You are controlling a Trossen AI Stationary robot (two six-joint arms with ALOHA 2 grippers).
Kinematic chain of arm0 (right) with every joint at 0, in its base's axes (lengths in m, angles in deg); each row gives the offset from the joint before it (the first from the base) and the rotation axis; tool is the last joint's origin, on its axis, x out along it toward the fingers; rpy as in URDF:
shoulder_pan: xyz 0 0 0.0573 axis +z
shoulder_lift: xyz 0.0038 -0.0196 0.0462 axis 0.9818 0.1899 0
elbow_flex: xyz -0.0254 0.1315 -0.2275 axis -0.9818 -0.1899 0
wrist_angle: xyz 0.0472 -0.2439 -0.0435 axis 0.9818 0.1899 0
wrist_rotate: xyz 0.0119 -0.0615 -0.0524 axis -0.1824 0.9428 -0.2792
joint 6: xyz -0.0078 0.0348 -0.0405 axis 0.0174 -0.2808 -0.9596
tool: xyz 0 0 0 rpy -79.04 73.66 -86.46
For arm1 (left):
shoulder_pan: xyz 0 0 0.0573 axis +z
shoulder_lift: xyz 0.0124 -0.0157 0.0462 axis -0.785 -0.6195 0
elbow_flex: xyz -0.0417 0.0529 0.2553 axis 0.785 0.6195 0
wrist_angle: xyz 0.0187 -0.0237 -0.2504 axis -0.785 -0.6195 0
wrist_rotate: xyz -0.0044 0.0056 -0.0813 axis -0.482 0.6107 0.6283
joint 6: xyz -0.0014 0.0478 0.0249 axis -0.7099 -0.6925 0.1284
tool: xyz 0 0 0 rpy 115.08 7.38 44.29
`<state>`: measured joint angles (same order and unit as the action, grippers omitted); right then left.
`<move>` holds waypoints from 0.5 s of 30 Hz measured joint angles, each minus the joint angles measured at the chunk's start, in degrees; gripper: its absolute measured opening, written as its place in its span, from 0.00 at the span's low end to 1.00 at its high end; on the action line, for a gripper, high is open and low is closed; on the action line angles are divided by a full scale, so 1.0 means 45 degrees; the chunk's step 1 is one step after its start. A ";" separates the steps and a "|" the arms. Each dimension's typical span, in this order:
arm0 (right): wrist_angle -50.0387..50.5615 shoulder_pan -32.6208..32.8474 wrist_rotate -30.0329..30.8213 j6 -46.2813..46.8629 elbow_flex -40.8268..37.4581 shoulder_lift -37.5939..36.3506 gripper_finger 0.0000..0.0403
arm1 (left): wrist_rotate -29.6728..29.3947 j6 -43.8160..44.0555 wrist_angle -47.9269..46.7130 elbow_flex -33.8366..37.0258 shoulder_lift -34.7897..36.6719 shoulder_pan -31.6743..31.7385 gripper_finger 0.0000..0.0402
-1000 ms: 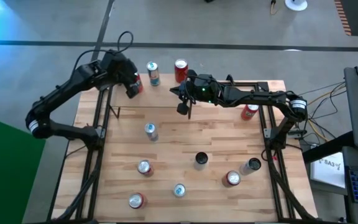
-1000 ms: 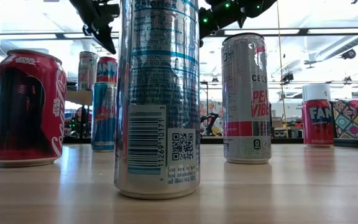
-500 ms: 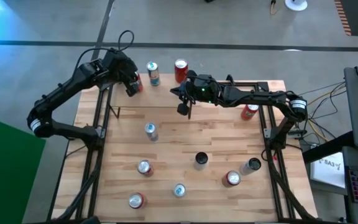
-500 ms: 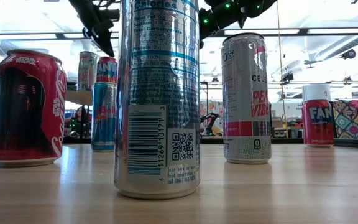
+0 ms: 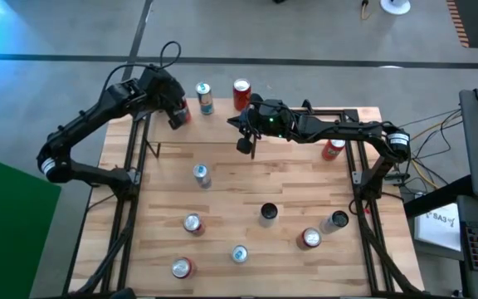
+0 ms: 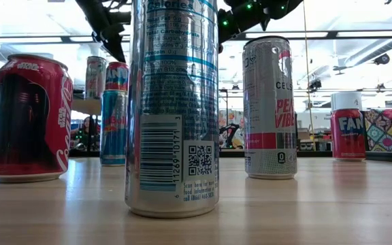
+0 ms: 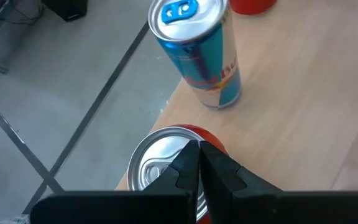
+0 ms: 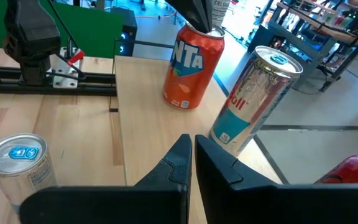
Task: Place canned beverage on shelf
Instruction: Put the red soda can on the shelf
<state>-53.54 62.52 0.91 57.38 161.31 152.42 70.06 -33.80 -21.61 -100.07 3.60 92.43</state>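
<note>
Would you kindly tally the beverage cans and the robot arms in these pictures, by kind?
Cans: 11
Robot arms: 2
Total: 13

Three cans are lined up along the shelf (image 5: pixel 222 112) at the surface's (image 5: pixel 289 178) far edge: Fanta can (image 5: pixel 181 110) left, Red Bull can (image 5: pixel 204 97) middle, third can (image 5: pixel 241 94) right. Eight more cans are scattered across the surface nearer the front.
</note>
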 joint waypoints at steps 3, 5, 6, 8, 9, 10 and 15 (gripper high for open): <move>-0.0002 0.0000 0.0000 0.0002 0.0000 0.0000 0.03 | 0.0121 -0.0411 -0.0221 -0.0074 0.0046 0.0003 0.00; -0.0003 0.0000 0.0000 0.0002 0.0000 0.0000 0.03 | 0.0122 -0.0579 -0.0241 -0.0083 0.0088 0.0003 0.00; -0.0002 0.0000 0.0000 -0.0002 0.0000 0.0000 0.03 | 0.0127 -0.0638 -0.0286 -0.0105 0.0109 0.0003 0.00; -0.0002 0.0000 0.0000 0.0002 0.0000 0.0000 0.03 | 0.0130 -0.0649 -0.0288 -0.0115 0.0178 0.0003 0.00; -0.0004 0.0000 0.0000 0.0002 0.0000 0.0000 0.03 | 0.0128 -0.0673 -0.0319 -0.0117 0.0217 0.0003 0.00; -0.0002 0.0000 0.0000 0.0000 0.0000 0.0000 0.03 | 0.0131 -0.0730 -0.0412 -0.0117 0.0252 0.0003 0.00; -0.0002 0.0000 0.0000 0.0000 0.0002 0.0000 0.03 | 0.0141 -0.0834 -0.0815 -0.0121 0.0356 0.0003 0.00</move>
<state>-53.55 62.52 0.91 57.37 161.32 152.42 70.69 -37.55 -25.27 -100.61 5.20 92.45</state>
